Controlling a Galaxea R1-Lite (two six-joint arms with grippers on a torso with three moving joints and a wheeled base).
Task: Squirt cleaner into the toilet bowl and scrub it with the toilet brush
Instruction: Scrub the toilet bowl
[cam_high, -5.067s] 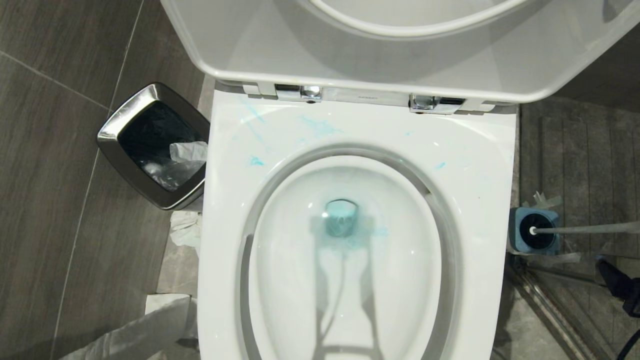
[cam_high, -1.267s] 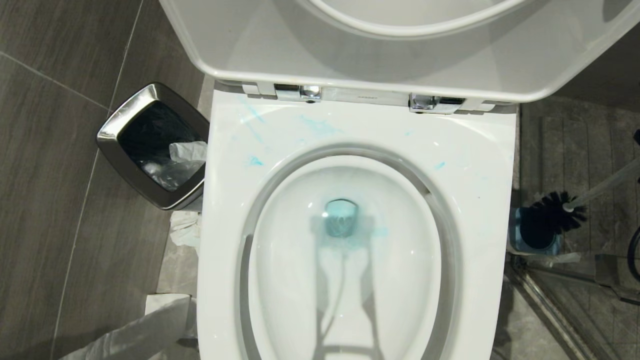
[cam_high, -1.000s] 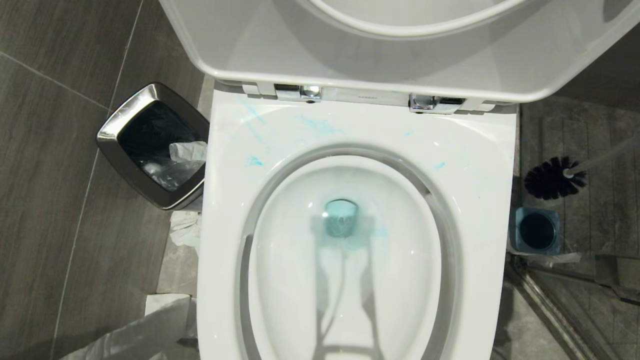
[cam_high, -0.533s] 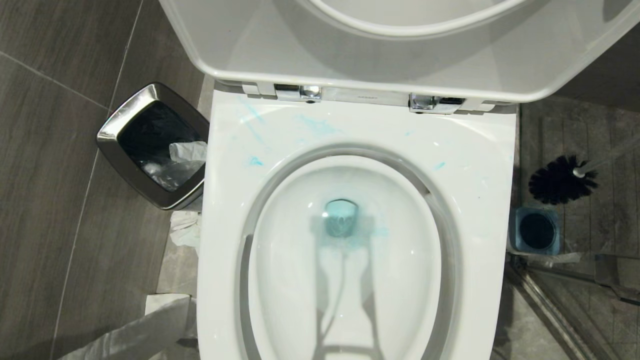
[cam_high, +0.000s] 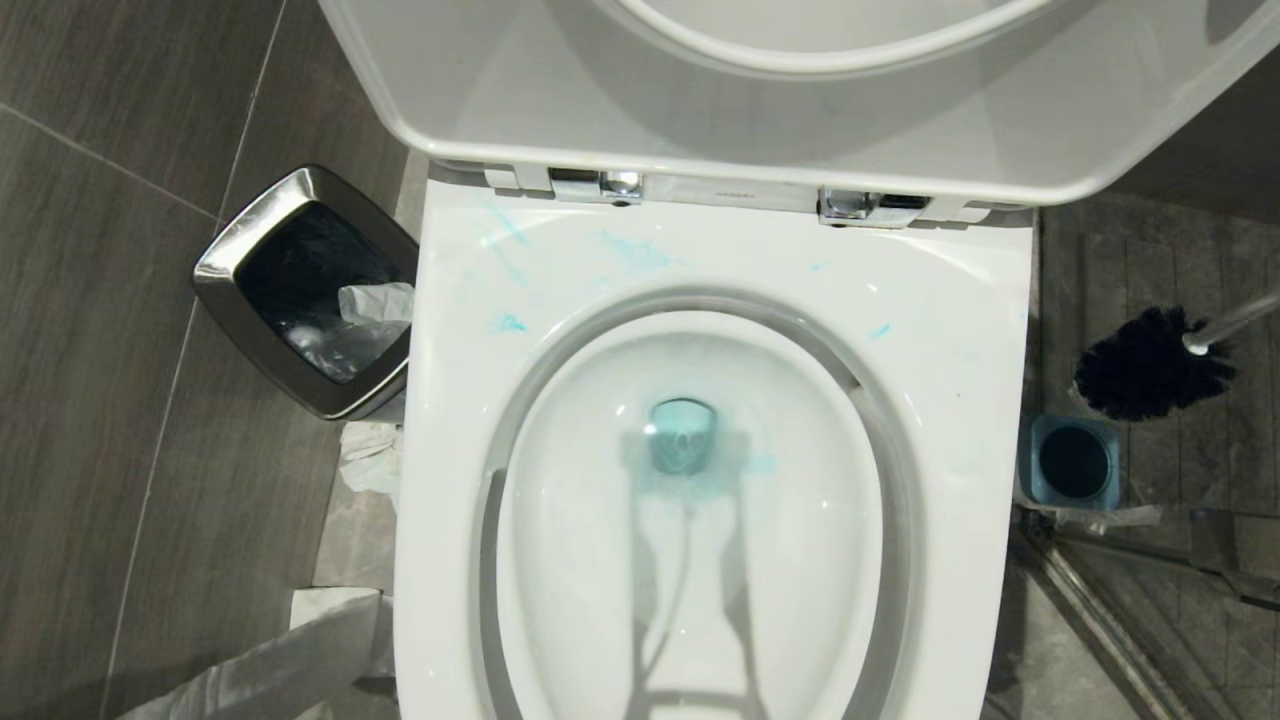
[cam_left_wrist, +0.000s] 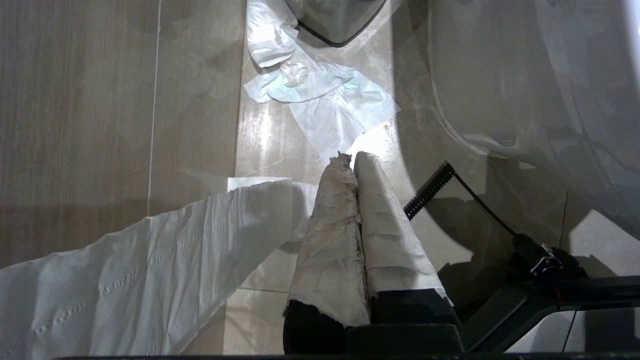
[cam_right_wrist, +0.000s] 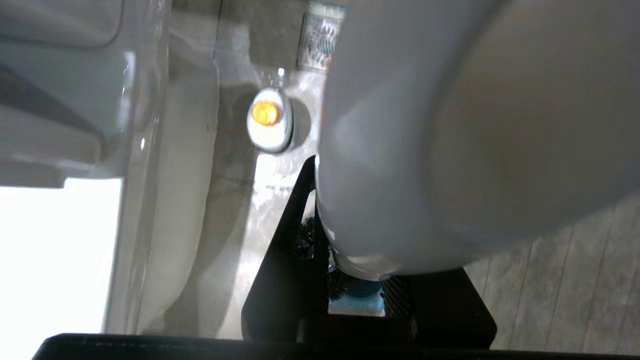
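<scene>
The toilet bowl (cam_high: 960, 330) stands with seat and lid raised. Teal cleaner (cam_high: 640, 252) streaks its back rim and tints the water at the drain (cam_high: 683, 438). The toilet brush's black bristle head (cam_high: 1150, 362) hangs in the air to the right of the bowl, above its blue holder (cam_high: 1075, 462), with its pale handle (cam_high: 1235, 322) running off the right edge. In the right wrist view my right gripper (cam_right_wrist: 360, 250) is shut on the brush's wide paddle end (cam_right_wrist: 450, 125). My left gripper (cam_left_wrist: 350, 161) is shut and empty, low beside the bowl.
A chrome-rimmed black trash bin (cam_high: 305, 290) stands left of the bowl, with crumpled tissue (cam_left_wrist: 320, 90) and a paper strip (cam_high: 270, 665) on the floor near it. A white round thing with an orange centre (cam_right_wrist: 269, 119) lies on the floor. A metal rail (cam_high: 1150, 550) runs by the holder.
The brush has come up out of its holder. Over the last second its head has drifted a little to the right and looks larger. The left arm has stayed still.
</scene>
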